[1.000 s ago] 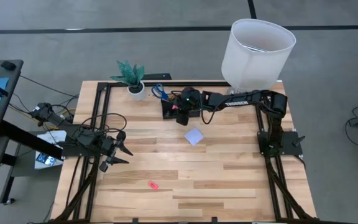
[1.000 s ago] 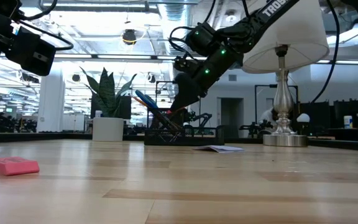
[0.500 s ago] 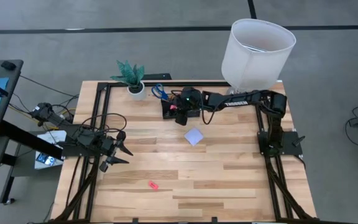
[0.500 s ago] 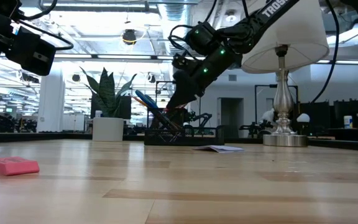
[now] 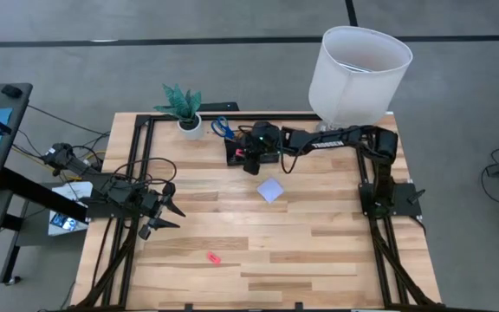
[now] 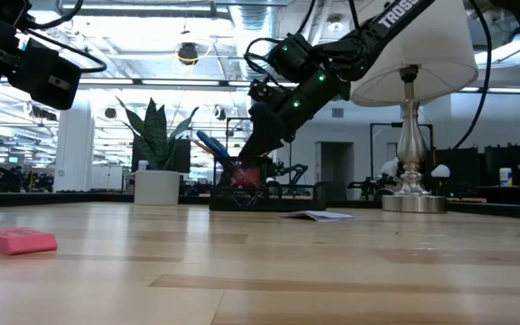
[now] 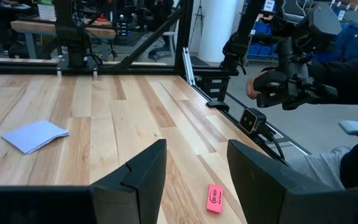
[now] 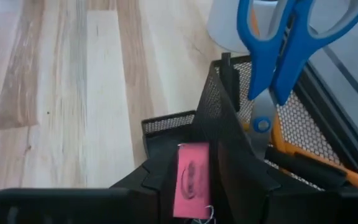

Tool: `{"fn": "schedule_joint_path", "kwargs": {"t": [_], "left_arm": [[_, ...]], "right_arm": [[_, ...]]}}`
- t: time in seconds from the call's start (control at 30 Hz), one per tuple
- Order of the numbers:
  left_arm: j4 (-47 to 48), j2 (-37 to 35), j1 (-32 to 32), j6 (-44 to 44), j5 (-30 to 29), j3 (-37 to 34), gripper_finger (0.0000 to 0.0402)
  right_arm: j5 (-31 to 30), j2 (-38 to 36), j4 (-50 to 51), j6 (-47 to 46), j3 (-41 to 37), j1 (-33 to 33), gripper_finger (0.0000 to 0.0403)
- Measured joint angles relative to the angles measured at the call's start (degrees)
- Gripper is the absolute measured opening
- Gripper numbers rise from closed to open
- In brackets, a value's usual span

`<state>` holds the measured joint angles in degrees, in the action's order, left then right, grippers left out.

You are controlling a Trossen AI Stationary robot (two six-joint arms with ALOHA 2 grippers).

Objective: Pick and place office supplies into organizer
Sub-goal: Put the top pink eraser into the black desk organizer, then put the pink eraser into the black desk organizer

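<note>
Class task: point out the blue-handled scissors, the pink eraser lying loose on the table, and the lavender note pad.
blue-handled scissors (image 8: 289,46): right wrist view, on a handle loop.
pink eraser (image 6: 20,240): low view, on its front side.
lavender note pad (image 5: 271,191): high view, on its top sheet.

pink eraser (image 6: 246,172) now visible at organizer (image 6: 251,194)

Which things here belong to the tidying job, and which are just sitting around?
Part of the job:
organizer
scissors in its cup
pink eraser between the right gripper's fingers
second pink eraser on the table
note pad

Just sitting around:
potted plant
lamp
left gripper, waiting open
</note>
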<state>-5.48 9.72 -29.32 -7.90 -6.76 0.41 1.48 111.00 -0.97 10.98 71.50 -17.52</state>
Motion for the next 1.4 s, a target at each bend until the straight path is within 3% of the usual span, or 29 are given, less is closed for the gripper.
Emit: {"fn": "schedule_joint_path", "kwargs": {"t": [0.5, 0.73, 1.0, 1.2, 1.4], "left_arm": [[0.0, 0.0, 0.0, 0.0, -0.1, 0.0, 0.0163], [0.3, 0.0, 0.0, 1.1, 0.0, 0.0, 0.0163], [1.0, 0.0, 0.0, 1.2, 0.0, 0.0, 0.0163], [3.6, 1.4, 0.0, 2.6, 6.6, 0.1, 0.0163], [3.7, 8.0, 0.2, 5.9, 6.1, 0.1, 0.0163]], "right_arm": [[0.0, 0.0, -1.4, 0.0, 0.0, -0.3, 0.0130], [-0.2, -1.4, -0.4, -6.9, 0.5, 2.3, 0.0123], [-0.1, -3.3, 13.7, -17.1, 5.2, 10.0, 0.0123], [-0.5, -3.2, 25.8, -22.9, 6.9, 18.4, 0.0122], [-13.1, -3.2, 29.9, -30.2, 6.9, 27.8, 0.0125]]}}
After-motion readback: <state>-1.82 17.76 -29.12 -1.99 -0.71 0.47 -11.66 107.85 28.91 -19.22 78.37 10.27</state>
